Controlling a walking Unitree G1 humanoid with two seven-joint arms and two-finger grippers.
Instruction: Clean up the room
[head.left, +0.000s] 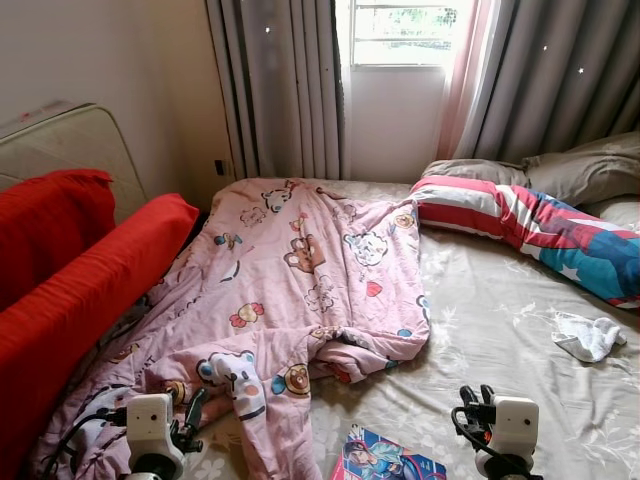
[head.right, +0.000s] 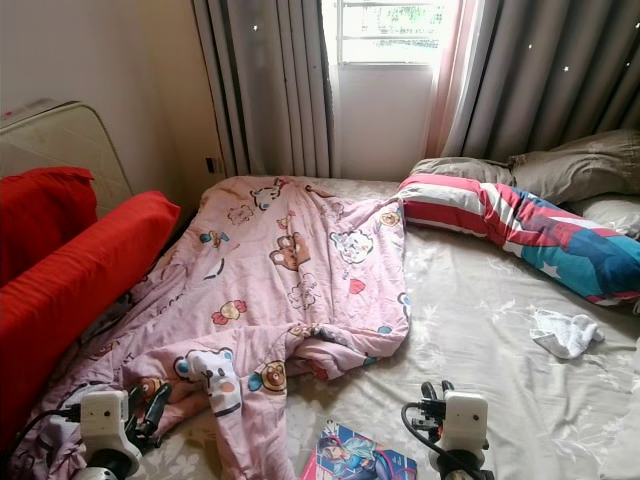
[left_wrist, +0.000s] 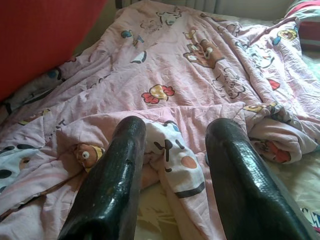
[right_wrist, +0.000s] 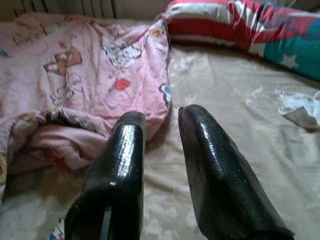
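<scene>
A crumpled pink cartoon-print blanket (head.left: 300, 280) lies spread over the left half of the bed (head.left: 500, 300). Near the right edge sits a small white cloth (head.left: 588, 337). A colourful picture book (head.left: 385, 460) rests at the bed's near edge, between my two arms. My left gripper (head.left: 192, 412) hovers high over the blanket's near folds, and the left wrist view shows its fingers (left_wrist: 120, 170) open with nothing between them. My right gripper (head.left: 472, 400) is held above the bare beige sheet, right of the book. It is open and empty, pointing toward the blanket's edge (right_wrist: 150, 100).
A long red, white and blue striped pillow (head.left: 530, 225) and grey pillows (head.left: 570, 175) lie at the head of the bed. Red cushions (head.left: 90, 280) line the left side, with a pale mattress (head.left: 70, 140) leaning on the wall behind. Grey curtains (head.left: 285, 90) flank a window.
</scene>
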